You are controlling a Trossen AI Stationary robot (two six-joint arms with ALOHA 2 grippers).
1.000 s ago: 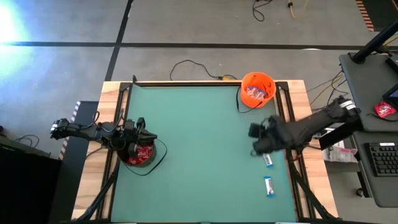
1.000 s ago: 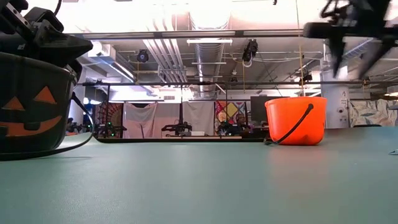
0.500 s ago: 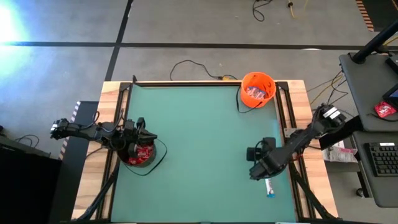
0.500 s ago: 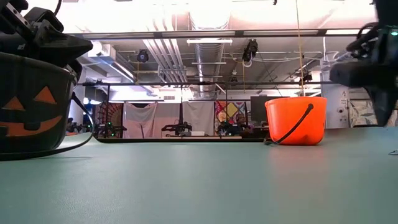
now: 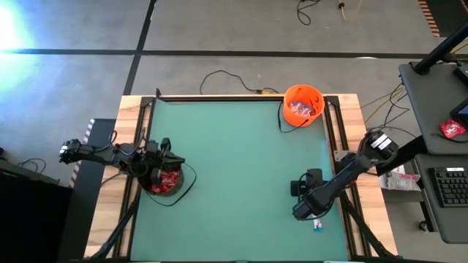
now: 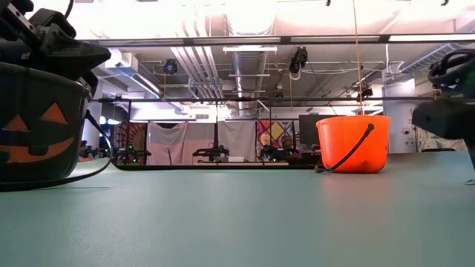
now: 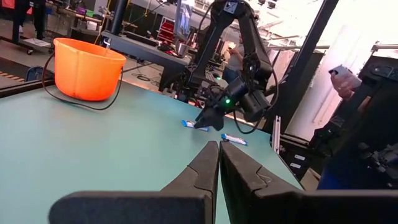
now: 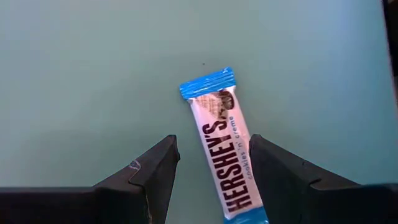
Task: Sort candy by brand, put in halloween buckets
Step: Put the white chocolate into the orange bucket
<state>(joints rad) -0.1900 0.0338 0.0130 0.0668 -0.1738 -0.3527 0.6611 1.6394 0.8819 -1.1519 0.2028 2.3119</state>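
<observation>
- I take the green surface (image 5: 234,175) as my landmark.
- My right claw (image 8: 211,163) is low over the surface's near right corner, fingers (image 8: 149,171) spread either side of a white-and-blue bar (image 8: 224,158) lying flat there; the fingers do not touch the bar.
- In the high view the right claw (image 5: 306,210) covers all of that bar (image 5: 317,224); only another bar's near end shows.
- In the left wrist view a second white-and-blue bar (image 7: 234,139) lies on the surface just beside the right claw (image 7: 205,121).
- My left claw (image 7: 219,158) is pressed together, empty, at the surface's left edge over the black bucket (image 5: 165,179), which holds red packets (image 5: 169,180).
- The orange bucket (image 5: 303,104) stands at the surface's far right corner, candy inside.
</observation>
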